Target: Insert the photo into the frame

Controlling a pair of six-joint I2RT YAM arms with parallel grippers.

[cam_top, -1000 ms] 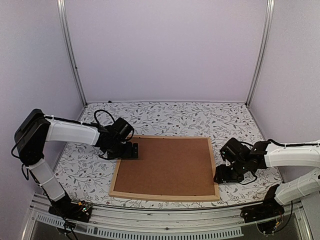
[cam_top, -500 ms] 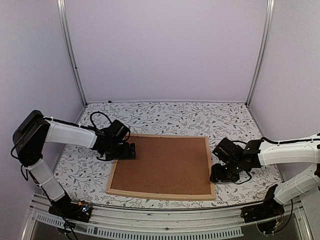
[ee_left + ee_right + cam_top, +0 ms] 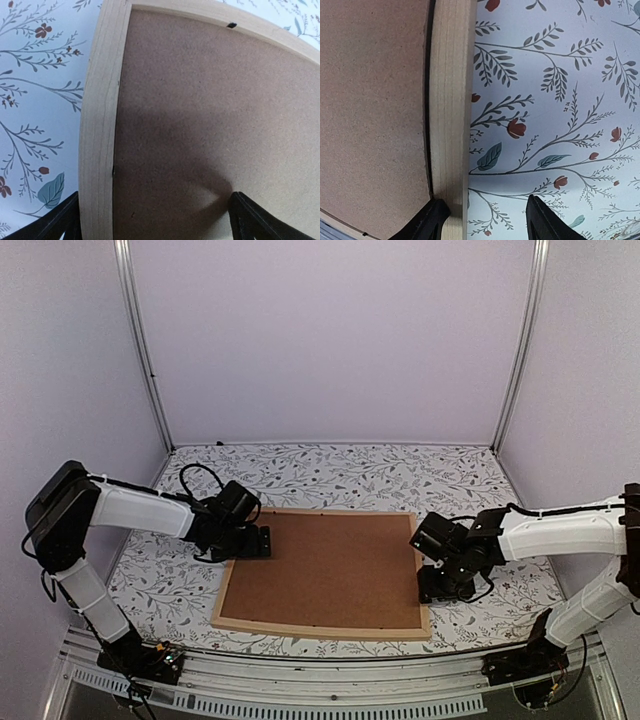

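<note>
The frame (image 3: 320, 628) has slid toward the left arm, and the right claw (image 3: 437, 586) has come in to its right rail. The frame lies back-up on the floral surface (image 3: 350, 475), with the brown backing board (image 3: 325, 570) set inside it. The right claw stands half spread astride that rail, gripping nothing. The left claw (image 3: 258, 543) is spread wide across the frame's left rail, empty.
</note>
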